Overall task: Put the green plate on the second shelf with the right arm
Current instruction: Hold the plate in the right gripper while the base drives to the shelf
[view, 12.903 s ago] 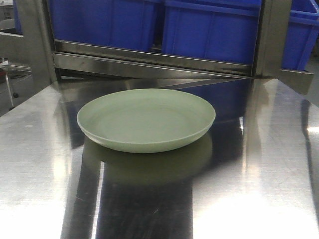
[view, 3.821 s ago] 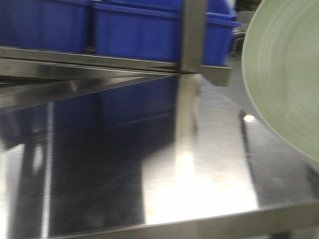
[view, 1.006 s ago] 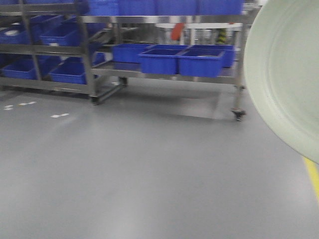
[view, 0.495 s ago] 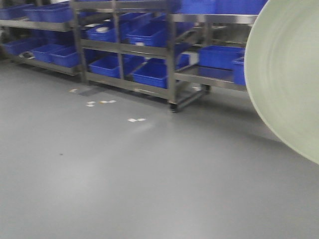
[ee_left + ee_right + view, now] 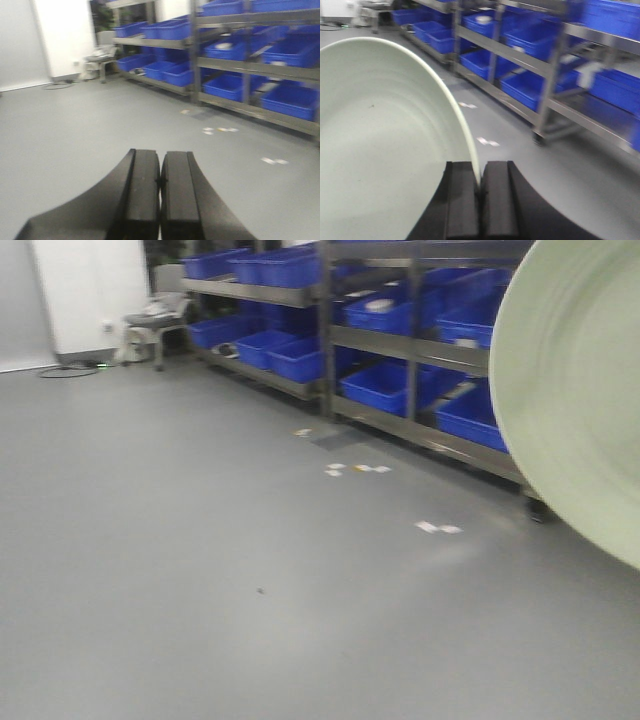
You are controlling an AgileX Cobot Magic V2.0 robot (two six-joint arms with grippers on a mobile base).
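Right wrist view: the right gripper point(image 5: 480, 174) has its jaws pinched on the rim of the green plate point(image 5: 380, 140), which is held on edge in the air above the grey floor point(image 5: 200, 570). The left gripper point(image 5: 160, 167) is closed on nothing. Steel racks point(image 5: 412, 343) holding blue bins point(image 5: 385, 388) stand beyond.

We note the green plate point(image 5: 580, 390) pale sage with faint concentric rings, the bins point(image 5: 385, 390) solid blue, the racks point(image 5: 326, 330) silver-grey metal, the floor point(image 5: 180, 570) plain grey.
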